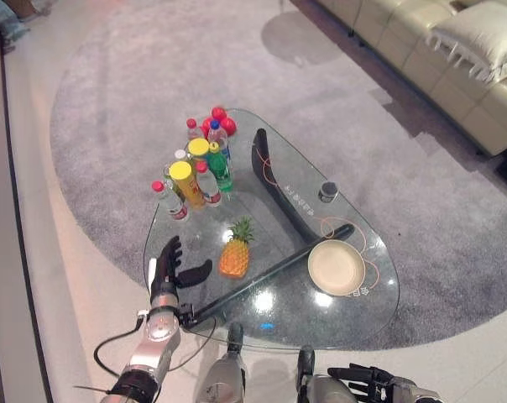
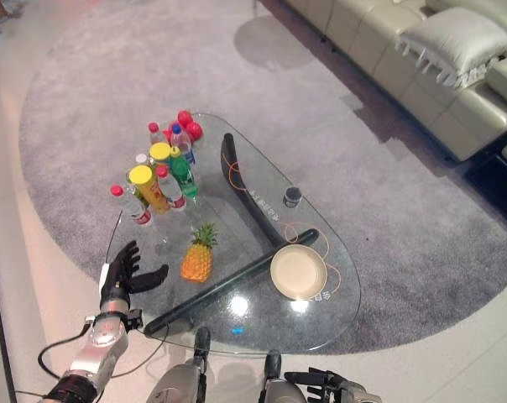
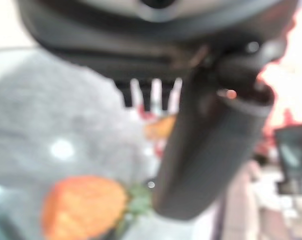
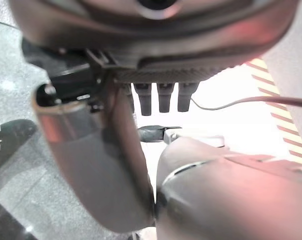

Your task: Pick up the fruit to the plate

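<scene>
Down at the near edge, below the table rim, my right hand hangs low with its fingers loosely spread and nothing in it — well away from the work. What matters is the pineapple: it lies on the glass table with its orange body toward me and its green crown pointing away, so its long axis runs roughly front to back. My left hand hovers just beside it on its left, fingers straight and thumb stuck out toward the fruit, holding nothing. That hand is clearly the nearer one. The plate sits empty on the fruit's far side, to the right, across the dark table strut. I judge the reach goes rightward, the grip closing across the body. Bottles stand clustered farther back.
</scene>
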